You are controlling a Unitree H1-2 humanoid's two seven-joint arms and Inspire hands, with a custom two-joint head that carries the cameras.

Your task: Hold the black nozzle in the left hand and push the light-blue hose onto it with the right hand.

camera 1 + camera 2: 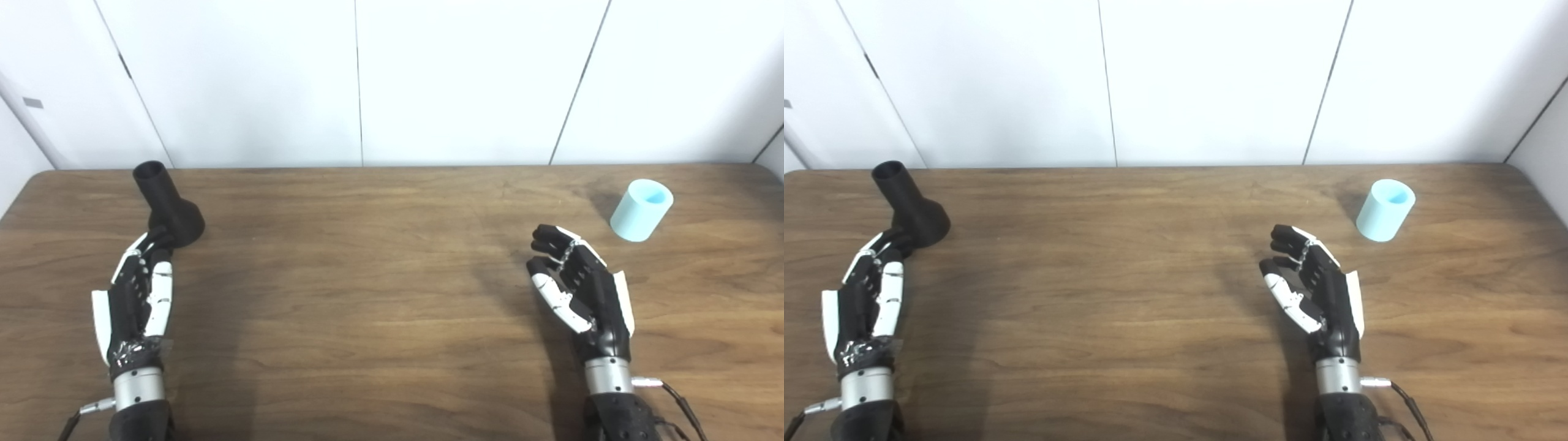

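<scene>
Since my left hand (139, 294) is loosely curled and empty, fingertips just beside the black nozzle (169, 205) near the desk's (380, 294) far left corner, I should wrap its neck. My right hand (579, 288), loosely curled and empty, sits near the light-blue hose (640, 210) by the far right corner.

Lab: bare wooden table (392, 294), white panels (465, 79)

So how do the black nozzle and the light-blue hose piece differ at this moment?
The black nozzle has a narrow neck flaring to a wide base; the light-blue hose is a short plain cylinder. The left hand reaches right up to the nozzle; the right hand sits clear of the hose. Both rest unheld, open ends up.
</scene>
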